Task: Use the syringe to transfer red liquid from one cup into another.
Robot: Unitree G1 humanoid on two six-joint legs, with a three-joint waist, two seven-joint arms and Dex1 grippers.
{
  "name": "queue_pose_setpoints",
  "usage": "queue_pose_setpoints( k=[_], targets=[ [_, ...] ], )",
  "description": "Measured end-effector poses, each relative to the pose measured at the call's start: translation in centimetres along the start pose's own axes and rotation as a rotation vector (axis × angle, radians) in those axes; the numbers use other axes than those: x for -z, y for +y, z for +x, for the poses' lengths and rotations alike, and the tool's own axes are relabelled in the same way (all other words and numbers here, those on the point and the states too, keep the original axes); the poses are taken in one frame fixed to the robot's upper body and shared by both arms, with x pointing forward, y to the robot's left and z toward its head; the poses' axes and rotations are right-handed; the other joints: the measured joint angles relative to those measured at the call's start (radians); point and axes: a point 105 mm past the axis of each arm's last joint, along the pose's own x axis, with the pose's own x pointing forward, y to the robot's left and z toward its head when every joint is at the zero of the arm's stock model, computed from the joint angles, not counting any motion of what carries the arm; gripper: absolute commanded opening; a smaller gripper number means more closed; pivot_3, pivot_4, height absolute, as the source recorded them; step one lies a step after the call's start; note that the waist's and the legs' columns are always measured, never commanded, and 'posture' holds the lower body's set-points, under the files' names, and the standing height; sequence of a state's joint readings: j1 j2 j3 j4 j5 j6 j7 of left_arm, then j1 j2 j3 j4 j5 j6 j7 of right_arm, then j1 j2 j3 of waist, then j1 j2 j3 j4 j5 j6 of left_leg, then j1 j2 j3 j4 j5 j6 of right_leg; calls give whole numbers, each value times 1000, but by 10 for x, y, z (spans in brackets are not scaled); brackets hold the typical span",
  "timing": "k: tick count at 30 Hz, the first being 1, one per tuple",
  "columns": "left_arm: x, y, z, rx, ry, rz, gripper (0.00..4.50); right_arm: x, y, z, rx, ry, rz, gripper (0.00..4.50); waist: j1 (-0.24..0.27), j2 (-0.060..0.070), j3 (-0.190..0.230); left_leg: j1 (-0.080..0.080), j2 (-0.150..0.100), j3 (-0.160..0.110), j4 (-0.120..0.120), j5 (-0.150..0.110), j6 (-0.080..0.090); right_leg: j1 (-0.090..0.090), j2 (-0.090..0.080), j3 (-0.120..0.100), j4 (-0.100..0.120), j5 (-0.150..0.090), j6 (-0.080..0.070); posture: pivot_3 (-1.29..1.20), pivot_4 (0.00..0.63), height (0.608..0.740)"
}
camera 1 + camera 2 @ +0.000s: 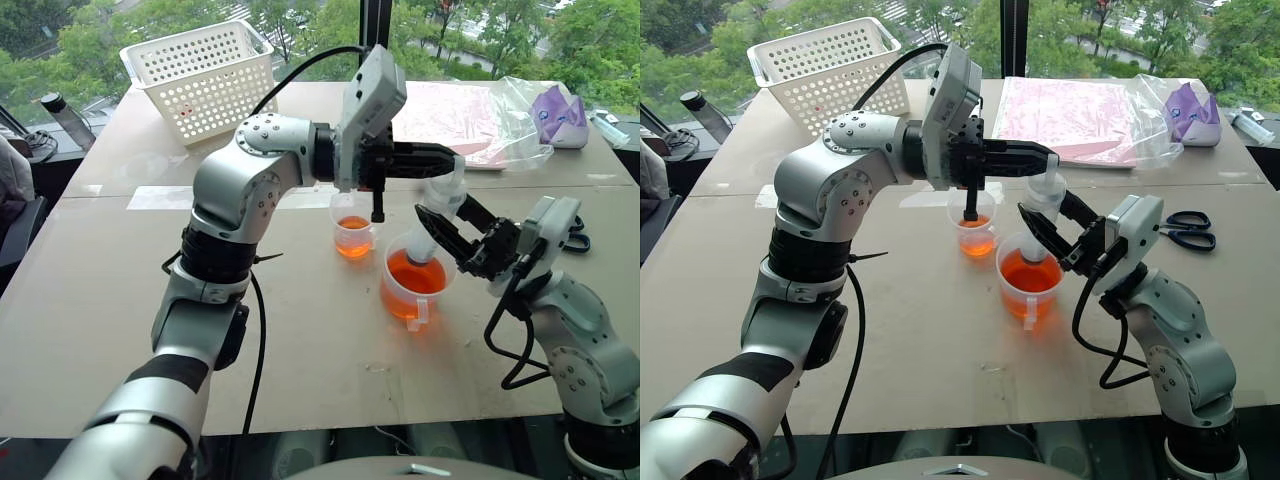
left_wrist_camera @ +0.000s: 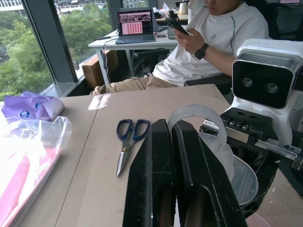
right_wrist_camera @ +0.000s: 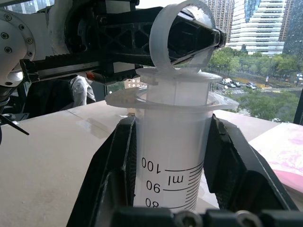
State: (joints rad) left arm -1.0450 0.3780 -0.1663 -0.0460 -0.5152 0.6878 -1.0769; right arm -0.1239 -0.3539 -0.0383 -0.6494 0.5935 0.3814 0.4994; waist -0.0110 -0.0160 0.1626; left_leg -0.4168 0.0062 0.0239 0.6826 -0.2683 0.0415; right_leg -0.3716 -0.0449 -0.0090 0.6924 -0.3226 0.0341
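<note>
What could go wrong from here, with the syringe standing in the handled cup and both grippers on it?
1. The right gripper clamps the syringe barrel while the left gripper is through the plunger ring; an off-axis pull might tilt the syringe and tip the handled cup of red liquid.
2. The small cup stands close beside; carrying the tip across could knock it or drip on the table.

The syringe [image 1: 438,215] stands in the handled cup [image 1: 413,285], clamped between the right gripper's fingers. The left gripper [image 1: 440,157] sits right above the syringe's top. The small cup [image 1: 353,228] is below the left gripper, to the left of the handled cup. The basket [image 1: 205,75] lies far behind on the tabletop [image 1: 90,290]. The scissors [image 1: 1185,227] lie right of the right gripper.
</note>
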Motion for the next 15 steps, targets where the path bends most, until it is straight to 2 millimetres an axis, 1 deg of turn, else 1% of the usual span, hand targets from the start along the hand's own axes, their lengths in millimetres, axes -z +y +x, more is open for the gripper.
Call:
queue_pose_setpoints(
  k=[15],
  targets=[
    [-4,0,-1,0,-10,-15,14,2,1,-1,-1,0,6,1491,0,0,0,0,0,0,0,0,0,0,0,0,0,0,0,0,150,740]
  ],
)
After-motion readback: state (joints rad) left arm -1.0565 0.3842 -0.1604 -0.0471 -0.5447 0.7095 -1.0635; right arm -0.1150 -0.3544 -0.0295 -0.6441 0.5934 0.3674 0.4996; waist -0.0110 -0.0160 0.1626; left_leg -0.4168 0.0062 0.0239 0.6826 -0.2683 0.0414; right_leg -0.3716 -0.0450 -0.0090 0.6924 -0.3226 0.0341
